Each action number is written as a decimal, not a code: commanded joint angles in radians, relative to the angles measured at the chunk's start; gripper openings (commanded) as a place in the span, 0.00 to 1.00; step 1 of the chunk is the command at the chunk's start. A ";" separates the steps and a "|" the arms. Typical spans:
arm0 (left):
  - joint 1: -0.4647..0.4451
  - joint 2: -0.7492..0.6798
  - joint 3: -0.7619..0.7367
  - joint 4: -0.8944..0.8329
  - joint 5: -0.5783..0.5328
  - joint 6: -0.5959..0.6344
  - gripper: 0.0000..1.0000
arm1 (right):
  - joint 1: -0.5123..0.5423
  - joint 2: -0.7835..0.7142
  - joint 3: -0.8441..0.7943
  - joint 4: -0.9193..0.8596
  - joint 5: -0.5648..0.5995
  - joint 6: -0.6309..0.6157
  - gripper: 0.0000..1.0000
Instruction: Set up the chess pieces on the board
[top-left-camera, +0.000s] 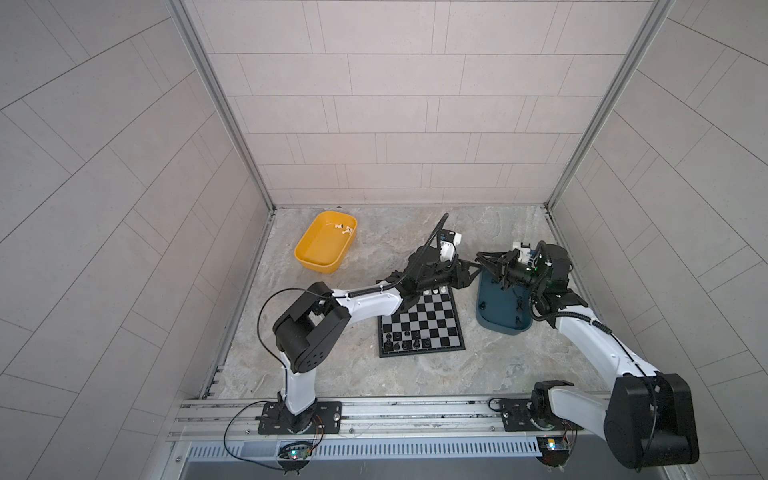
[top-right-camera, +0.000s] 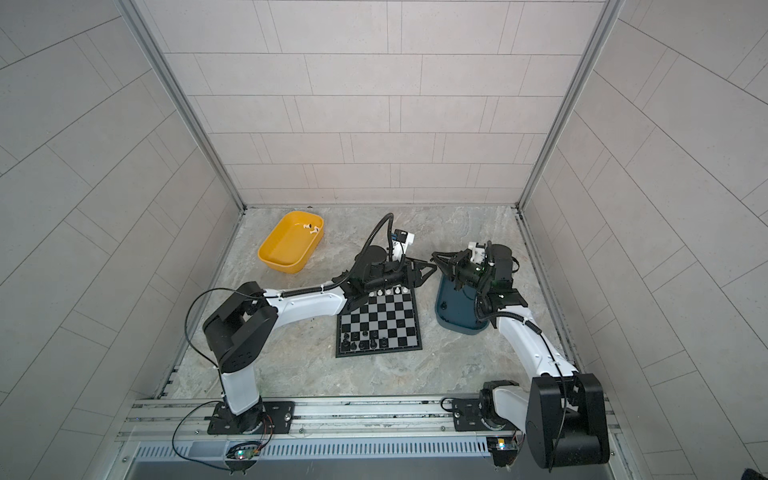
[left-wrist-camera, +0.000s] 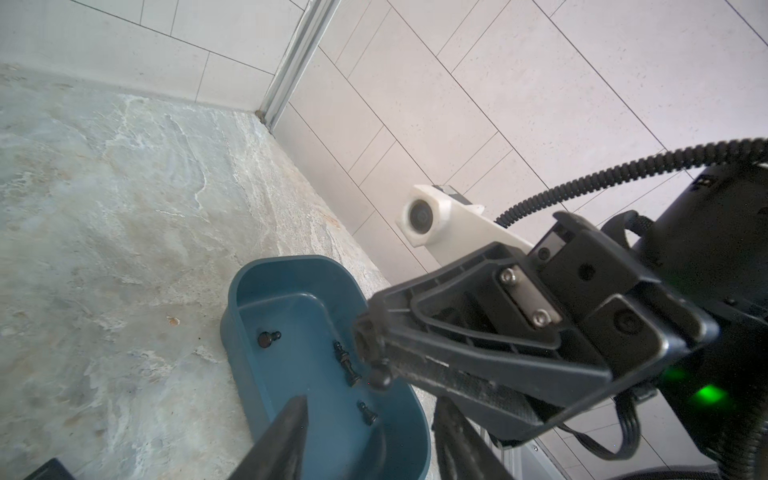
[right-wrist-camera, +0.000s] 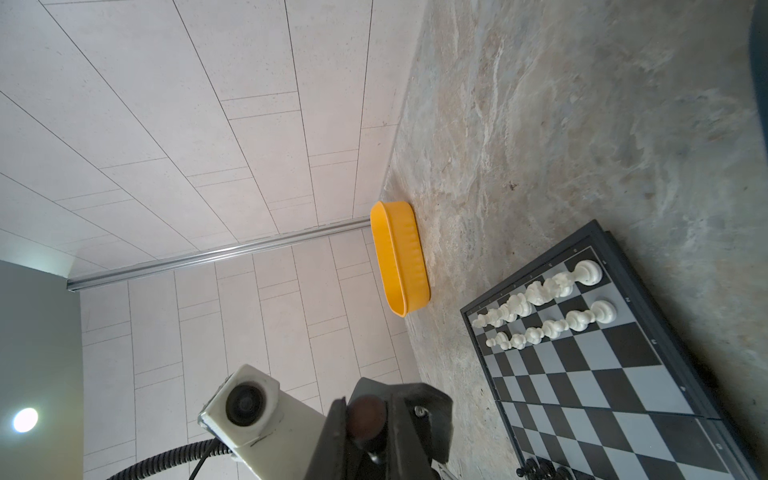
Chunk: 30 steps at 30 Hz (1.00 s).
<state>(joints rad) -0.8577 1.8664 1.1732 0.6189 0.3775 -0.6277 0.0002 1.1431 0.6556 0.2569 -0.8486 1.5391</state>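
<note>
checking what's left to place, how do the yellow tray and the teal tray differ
The yellow tray holds a few white pieces at its far end; the teal tray holds three black pieces, lying down. The yellow tray sits left of the board, clear of both arms; the teal tray sits right of it, its far end under the right arm. Both are oblong, round-cornered trays on the table.

Ahead of the left pincer (left-wrist-camera: 372, 401), the right pincer (left-wrist-camera: 370, 349) and its small black plastic pawn (left-wrist-camera: 380, 374) block the way. Below sits a dark teal plastic tray (left-wrist-camera: 266, 270); marble-patterned bench (left-wrist-camera: 124, 187) alongside lies free.
</note>
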 joint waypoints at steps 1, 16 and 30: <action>0.000 -0.013 0.003 0.053 -0.025 0.031 0.53 | 0.007 -0.026 -0.007 0.050 0.004 0.108 0.04; 0.000 -0.028 0.005 0.054 -0.057 0.048 0.38 | 0.018 -0.034 -0.014 0.059 -0.003 0.118 0.04; 0.005 -0.044 -0.015 0.087 -0.054 0.035 0.34 | 0.019 -0.033 -0.019 0.060 -0.001 0.113 0.04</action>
<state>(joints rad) -0.8577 1.8538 1.1599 0.6712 0.3309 -0.6022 0.0132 1.1328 0.6411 0.2886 -0.8577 1.5616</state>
